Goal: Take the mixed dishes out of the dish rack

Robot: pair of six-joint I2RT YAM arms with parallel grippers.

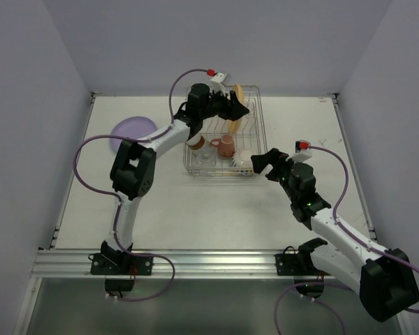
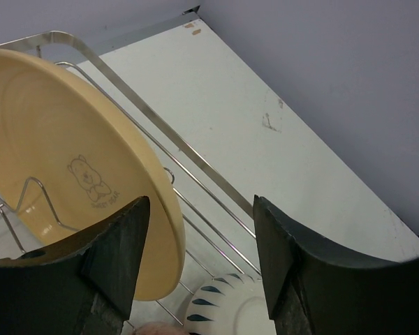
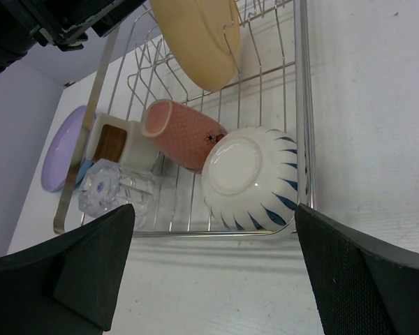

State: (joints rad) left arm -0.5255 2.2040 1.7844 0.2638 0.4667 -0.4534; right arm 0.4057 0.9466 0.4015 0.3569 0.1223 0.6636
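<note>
The left end effector (image 2: 201,209) sits open around the edge of the smooth round yellow plate (image 2: 63,139) standing in the shiny wire dish rack (image 2: 160,120).

White table (image 1: 195,216), silver wire dish rack (image 3: 304,105) toward its far middle, purple plate (image 1: 129,129) flat at far left

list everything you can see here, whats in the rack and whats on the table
silver wire dish rack: 1, silver, mid-table
round yellow plate: 1, yellow, upright in rack prongs
pink handled mug: 1, pink, in rack
white cup with blue leaf marks: 1, rack corner, base showing
brown-and-white cup: 1, beside mug
small clear glass: 1, clear, in rack
round purple plate: 1, purple, on table
left gripper: black, open, astride yellow plate's rim
right gripper: black, open, near white cup
</note>
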